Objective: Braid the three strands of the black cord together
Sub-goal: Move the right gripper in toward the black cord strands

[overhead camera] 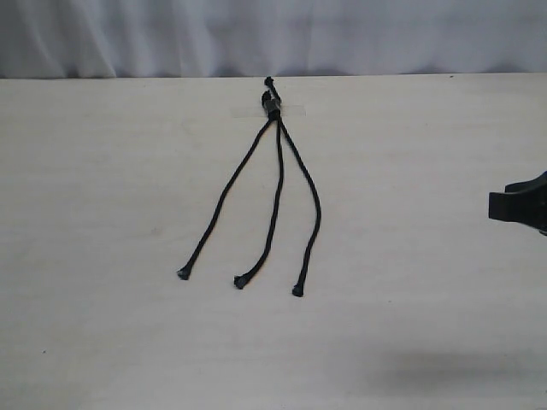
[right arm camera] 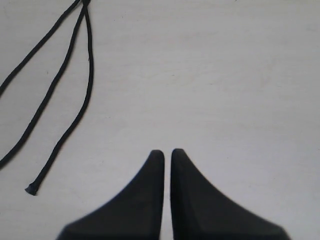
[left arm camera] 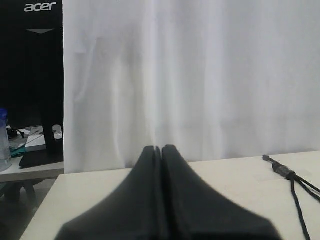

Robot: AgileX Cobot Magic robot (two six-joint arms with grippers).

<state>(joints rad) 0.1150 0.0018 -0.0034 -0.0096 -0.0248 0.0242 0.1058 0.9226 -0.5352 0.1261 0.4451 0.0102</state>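
Observation:
The black cord lies flat on the pale table, its knotted head (overhead camera: 272, 102) at the far middle under a strip of clear tape. The three strands fan toward the near side, unbraided: left strand (overhead camera: 224, 198), middle strand (overhead camera: 275, 201), right strand (overhead camera: 316, 205), each ending in a small knob. My right gripper (overhead camera: 492, 207) pokes in at the right edge, well clear of the cord; in its wrist view the right gripper (right arm camera: 167, 152) is shut and empty, with the strands (right arm camera: 90, 75) off to one side. My left gripper (left arm camera: 161, 148) is shut on nothing, the cord's head (left arm camera: 282, 170) far from it.
A white curtain (overhead camera: 273, 34) hangs behind the table's far edge. The left wrist view shows a dark monitor (left arm camera: 30, 75) and a cluttered side desk (left arm camera: 30, 145) beyond the table corner.

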